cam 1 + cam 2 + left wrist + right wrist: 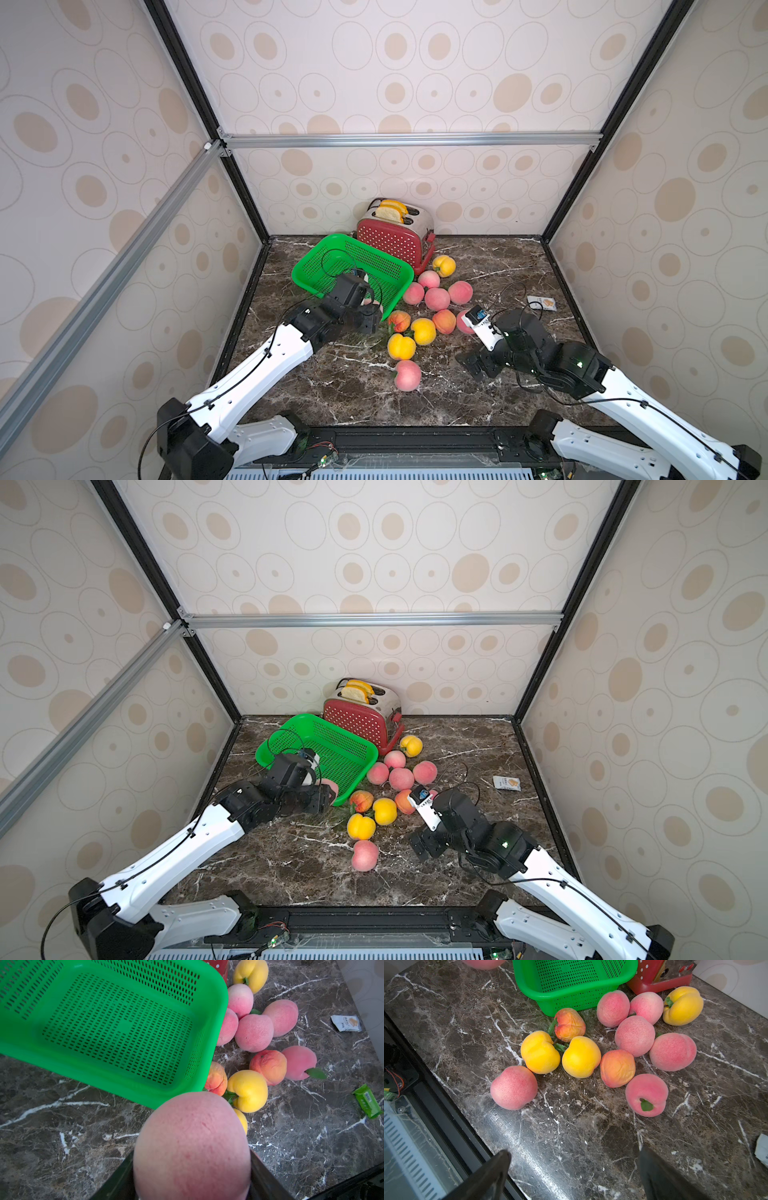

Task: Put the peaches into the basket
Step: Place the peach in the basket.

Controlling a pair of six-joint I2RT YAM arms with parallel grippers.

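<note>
Left fingers (264, 1169) clamp a pink peach (191, 1142) across its middle near the green basket (216, 1022); right fingers (492, 1176) gape wide. Round and seemingly light, it may roll.

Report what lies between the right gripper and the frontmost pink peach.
Bare marble tabletop separates the right gripper from that pink peach, per the right wrist view.

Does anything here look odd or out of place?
A small white packet and a green wrapper lie as litter on the dark marble tabletop. The orange-red peach beside the bright green plastic basket looks shrivelled and dented, unlike the smooth pink ones.
</note>
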